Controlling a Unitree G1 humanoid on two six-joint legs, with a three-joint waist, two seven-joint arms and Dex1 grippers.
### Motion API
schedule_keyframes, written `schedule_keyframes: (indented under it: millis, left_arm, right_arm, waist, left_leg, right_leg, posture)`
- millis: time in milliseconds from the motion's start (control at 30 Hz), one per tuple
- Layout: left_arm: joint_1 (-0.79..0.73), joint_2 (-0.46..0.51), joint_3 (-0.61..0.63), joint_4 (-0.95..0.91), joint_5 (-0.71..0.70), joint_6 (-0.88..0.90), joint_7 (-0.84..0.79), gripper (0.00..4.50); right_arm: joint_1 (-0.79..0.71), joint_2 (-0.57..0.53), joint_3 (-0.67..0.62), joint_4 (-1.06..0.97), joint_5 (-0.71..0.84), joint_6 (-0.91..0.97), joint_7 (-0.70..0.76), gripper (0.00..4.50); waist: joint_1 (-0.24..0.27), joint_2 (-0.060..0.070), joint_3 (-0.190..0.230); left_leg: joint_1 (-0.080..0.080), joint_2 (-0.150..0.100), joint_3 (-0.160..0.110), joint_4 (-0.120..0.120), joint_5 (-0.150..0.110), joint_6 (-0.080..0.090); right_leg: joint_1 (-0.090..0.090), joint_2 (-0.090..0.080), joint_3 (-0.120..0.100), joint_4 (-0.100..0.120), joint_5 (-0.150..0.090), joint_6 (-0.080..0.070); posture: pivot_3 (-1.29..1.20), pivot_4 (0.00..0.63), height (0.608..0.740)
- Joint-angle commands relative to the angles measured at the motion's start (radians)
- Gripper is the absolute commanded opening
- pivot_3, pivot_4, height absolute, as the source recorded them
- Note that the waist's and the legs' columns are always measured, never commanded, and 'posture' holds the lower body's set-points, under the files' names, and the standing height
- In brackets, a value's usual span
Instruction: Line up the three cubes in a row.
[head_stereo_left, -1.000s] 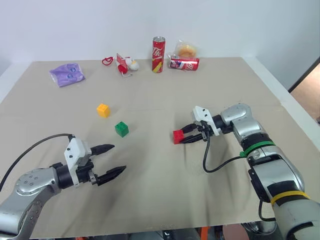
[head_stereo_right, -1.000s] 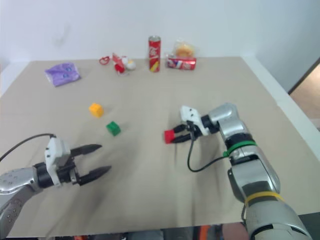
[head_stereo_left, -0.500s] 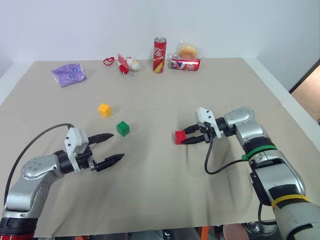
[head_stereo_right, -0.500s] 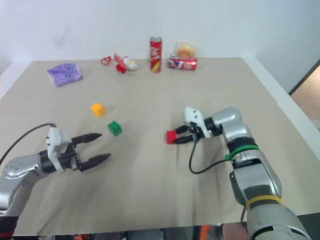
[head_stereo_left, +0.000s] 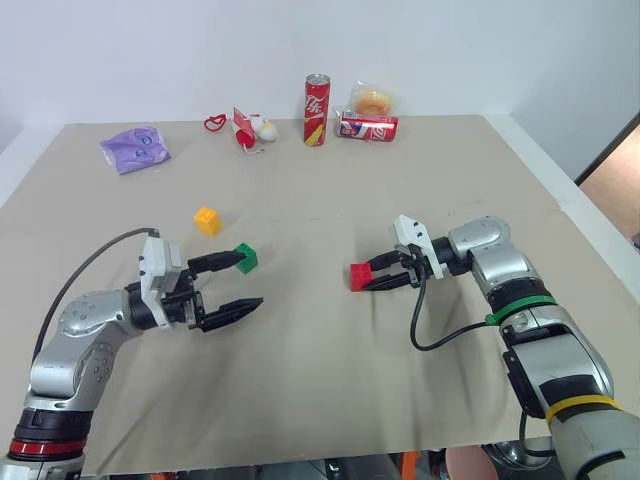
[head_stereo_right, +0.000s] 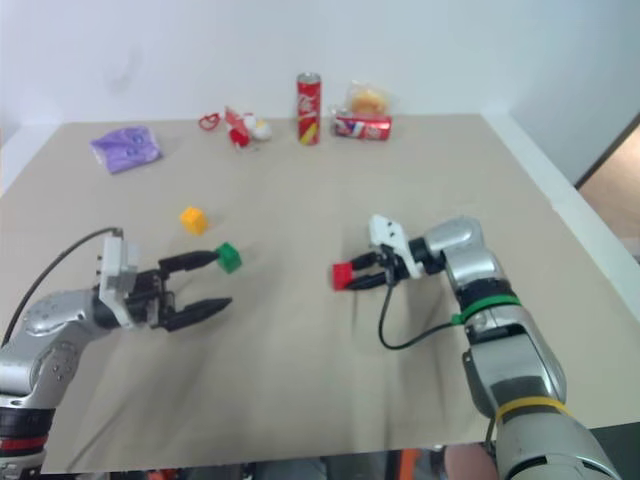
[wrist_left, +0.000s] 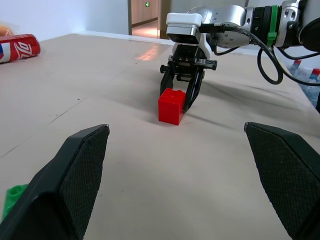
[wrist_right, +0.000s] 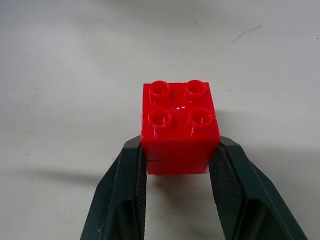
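Left gripper (head_stereo_left: 236, 283) has advanced up-table toward the green cube (head_stereo_left: 245, 258) since a second ago; its fingers stand wide apart, nothing between them, upper fingertip now just beside the green cube. Right gripper (head_stereo_left: 371, 277) has kept its place, clamped on the red cube (head_stereo_left: 361, 276), one finger on each side face. Red cube sits upright on the table (head_stereo_left: 330, 380), studs up; as a cube it has no long axis. Green cube right of the yellow cube (head_stereo_left: 207, 220) and nearer the robot, both upright, studs up, sitting slightly turned to the table edge; red cube well apart to their right. Cubes have not shifted. Upright soda can (head_stereo_left: 317, 96) at the far edge
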Motion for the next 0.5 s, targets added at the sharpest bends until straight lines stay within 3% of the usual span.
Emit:
schedule_keyframes:
  millis: [33, 333, 367, 500]
  left_arm:
    - [-0.001, -0.002, 0.008, -0.046, -0.023, 0.004, -0.001, 4.5]
    - [0.004, 0.003, 0.016, -0.082, -0.049, 0.027, 0.008, 4.5]
    - [0.005, 0.002, 0.015, -0.085, -0.049, 0.027, 0.01, 4.5]
    - [0.013, -0.001, 0.016, -0.098, -0.047, 0.027, 0.019, 4.5]
  right_arm:
    - [-0.004, -0.008, -0.002, 0.008, -0.015, -0.022, 0.05, 1.2]
    - [-0.04, 0.032, 0.007, 0.103, -0.048, -0.072, 0.013, 1.2]
    - [-0.044, 0.038, 0.006, 0.116, -0.055, -0.083, 0.0, 2.21]
    - [-0.065, 0.054, -0.005, 0.159, -0.074, -0.107, -0.032, 3.66]
  waist:
    - [0.0, 0.0, 0.0]
    - [-0.003, 0.0, 0.0]
    - [-0.004, 0.0, 0.0]
    - [-0.009, -0.002, -0.001]
  left_leg:
    - [0.0, 0.0, 0.0, 0.0, 0.0, 0.0]
    - [0.002, 0.0, 0.0, 0.001, 0.0, 0.0]
    - [0.003, 0.0, 0.0, 0.001, 0.0, 0.0]
    - [0.004, 0.001, 0.0, 0.002, 0.0, 0.0]
  right_leg:
    - [0.0, 0.0, 0.0, 0.0, 0.0, 0.0]
    - [0.002, 0.0, 0.0, 0.0, 0.001, -0.001]
    - [0.002, 0.0, 0.0, 0.0, 0.001, -0.001]
    - [0.003, 0.001, 0.001, 0.0, 0.002, -0.001]
  posture:
    - [0.0, 0.15, 0.74]
    - [0.0, 0.15, 0.74]
    - [0.0, 0.15, 0.74]
    - [0.0, 0.15, 0.74]
